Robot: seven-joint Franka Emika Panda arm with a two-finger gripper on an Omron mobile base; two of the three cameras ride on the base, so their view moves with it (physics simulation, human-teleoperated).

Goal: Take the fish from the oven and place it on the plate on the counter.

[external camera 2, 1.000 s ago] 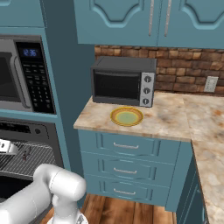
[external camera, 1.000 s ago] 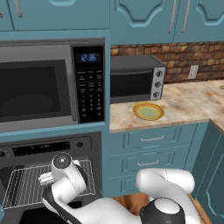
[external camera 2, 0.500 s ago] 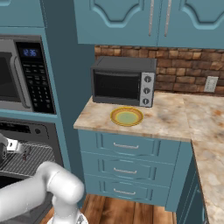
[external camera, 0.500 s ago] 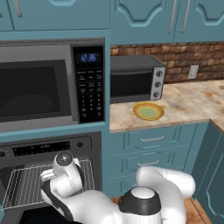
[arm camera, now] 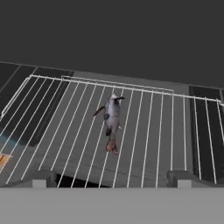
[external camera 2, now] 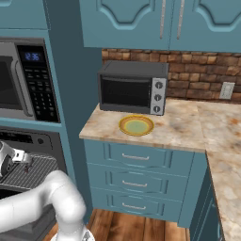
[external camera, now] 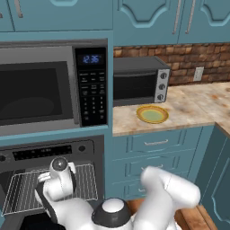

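Observation:
The fish point(arm camera: 112, 120), grey with an orange tail, lies lengthwise on the wire rack point(arm camera: 144, 131) inside the open oven point(external camera: 49, 152). My gripper point(arm camera: 111, 180) is open and empty. It hangs above the rack, with the fish straight ahead between its fingertips point(arm camera: 38, 178) and a short way beyond them. My wrist point(external camera: 57, 179) sits at the oven mouth. The yellow plate point(external camera: 152, 114) point(external camera 2: 136, 125) rests empty on the counter point(external camera: 197, 101) point(external camera 2: 188, 129), to the right of the oven.
A microwave point(external camera: 40, 90) with a keypad sits directly above the oven. A toaster oven point(external camera: 139, 81) point(external camera 2: 132, 87) stands behind the plate against the brick wall. Teal drawers point(external camera 2: 141, 179) run under the counter, and upper cabinets hang overhead.
The arm's elbow has swung left across the bottom of the left base view. The hand has hardly moved at the oven mouth, and the jaws stay open.

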